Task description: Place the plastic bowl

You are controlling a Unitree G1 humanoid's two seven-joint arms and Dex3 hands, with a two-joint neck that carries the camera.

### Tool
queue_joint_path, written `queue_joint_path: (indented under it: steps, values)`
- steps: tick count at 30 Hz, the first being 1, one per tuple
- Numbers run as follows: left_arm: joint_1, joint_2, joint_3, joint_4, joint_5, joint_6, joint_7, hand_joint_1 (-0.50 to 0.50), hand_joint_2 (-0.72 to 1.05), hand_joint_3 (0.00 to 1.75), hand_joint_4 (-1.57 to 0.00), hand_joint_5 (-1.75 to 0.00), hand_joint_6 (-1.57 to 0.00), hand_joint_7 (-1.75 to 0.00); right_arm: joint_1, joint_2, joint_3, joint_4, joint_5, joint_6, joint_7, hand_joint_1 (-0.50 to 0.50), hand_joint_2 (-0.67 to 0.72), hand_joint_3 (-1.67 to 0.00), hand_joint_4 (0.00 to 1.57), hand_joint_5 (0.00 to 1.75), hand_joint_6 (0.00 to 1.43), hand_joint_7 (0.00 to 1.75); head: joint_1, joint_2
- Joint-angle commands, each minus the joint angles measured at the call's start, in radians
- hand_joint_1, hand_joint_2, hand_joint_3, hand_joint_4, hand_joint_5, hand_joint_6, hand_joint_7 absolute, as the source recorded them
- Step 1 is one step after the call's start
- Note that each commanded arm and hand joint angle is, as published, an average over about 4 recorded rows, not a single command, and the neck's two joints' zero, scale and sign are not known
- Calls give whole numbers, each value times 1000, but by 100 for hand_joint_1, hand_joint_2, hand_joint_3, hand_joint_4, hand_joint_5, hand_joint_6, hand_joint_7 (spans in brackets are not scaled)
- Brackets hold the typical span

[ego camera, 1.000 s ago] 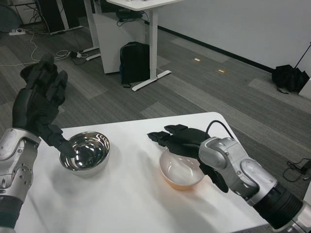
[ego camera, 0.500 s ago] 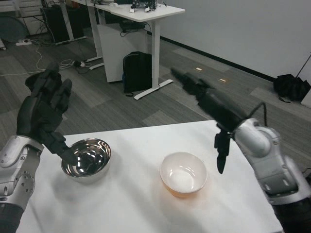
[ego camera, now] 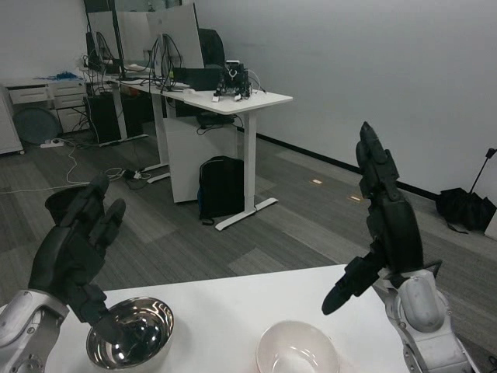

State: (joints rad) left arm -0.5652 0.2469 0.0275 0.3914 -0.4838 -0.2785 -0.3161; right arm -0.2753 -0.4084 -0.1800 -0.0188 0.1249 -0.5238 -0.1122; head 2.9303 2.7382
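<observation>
Right hand [ego camera: 386, 221] hangs open and empty above our plastic bowl [ego camera: 297, 349], which seems already placed on the table [ego camera: 225, 311].

plastic bowl [ego camera: 297, 350]: smooth, pale, slightly glossy plastic
metal bowl [ego camera: 130, 343]: polished, mirror-bright steel
table [ego camera: 217, 311]: matt white
hands: matt black

plastic bowl [ego camera: 297, 350] right of metal bowl [ego camera: 130, 343]

Plastic bowl [ego camera: 297, 349] on table [ego camera: 210, 311]; both hands raised, empty.
</observation>
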Motion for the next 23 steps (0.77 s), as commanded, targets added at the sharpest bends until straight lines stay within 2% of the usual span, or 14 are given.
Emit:
queue_joint_path:
  steps: [1, 8, 14, 18, 23]
  values:
    - [4, 5, 2, -13, -1, -7, 0, -50, -72, 9, 0, 0, 0, 0, -33, -12, 20, 23, 2, -11, -7, -46, 60, 0, 0, 0, 0, 0, -1, 9]
    - [-11, 11, 7, -26, 0, -7, 0, -50, -72, 4, 0, 0, 0, 0, -45, -20, 60, 52, 36, 0, 2, -46, 60, 0, 0, 0, 0, 0, 5, 9]
    - [-32, 21, 21, -39, 5, -8, 0, -50, -72, 9, 0, 0, 0, 0, -45, -24, 73, 55, 45, 7, 9, -46, 60, 0, 0, 0, 0, 0, 5, 9]
    - [-37, 20, 33, -52, 9, -15, 5, -50, -70, 9, 0, 0, 0, 0, -45, -25, 85, 56, 55, 7, 11, -46, 60, 0, 0, 0, 0, 0, 22, 45]
    - [-36, 18, 58, -75, 26, -21, 13, -50, -67, 9, 0, 0, 0, 0, -48, -26, 102, 59, 67, 7, 15, -46, 60, 0, 0, 0, 0, 0, 37, 57]
